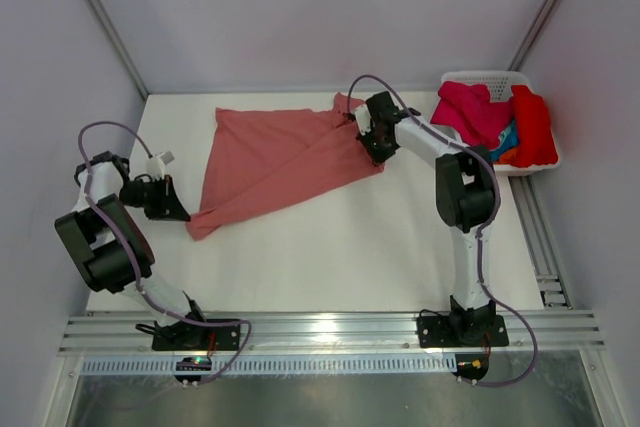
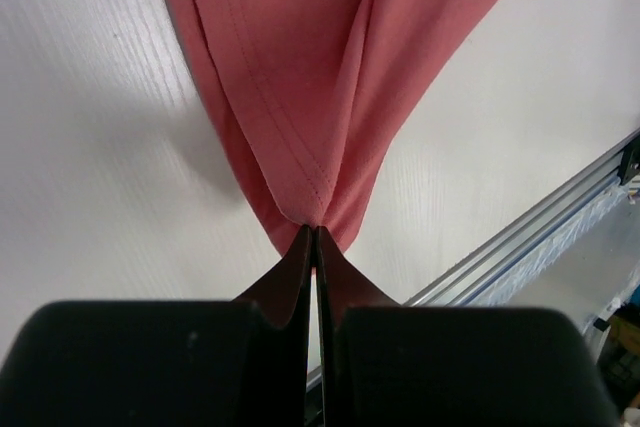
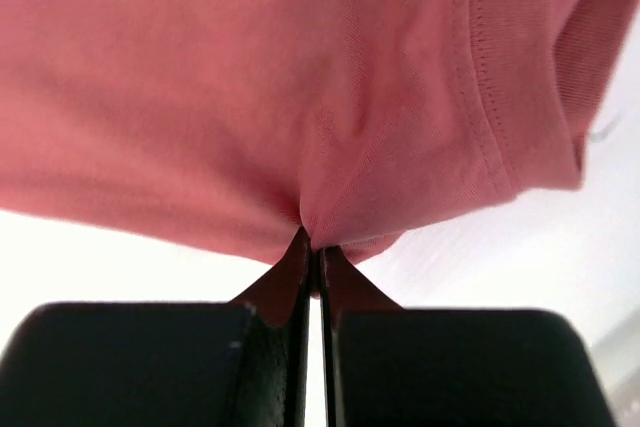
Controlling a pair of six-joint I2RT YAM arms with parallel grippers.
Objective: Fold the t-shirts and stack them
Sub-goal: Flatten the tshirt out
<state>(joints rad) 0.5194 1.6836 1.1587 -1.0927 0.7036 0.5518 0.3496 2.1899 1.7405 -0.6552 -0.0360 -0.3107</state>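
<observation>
A salmon-pink t-shirt (image 1: pixel 280 157) lies mostly flat on the white tabletop (image 1: pixel 330 257), drawn into a rough triangle that narrows toward the near left. Its near-left corner is bunched to a point and pinched in the left tool (image 2: pixel 313 235). Its far-right edge, beside a stitched hem, is pinched in the right tool (image 3: pixel 312 245). More shirts sit crumpled in a white basket (image 1: pixel 480 77) at the far right: a magenta t-shirt (image 1: pixel 470 112), a bright red t-shirt (image 1: pixel 535 127) and a glimpse of a blue t-shirt (image 1: pixel 508 137).
</observation>
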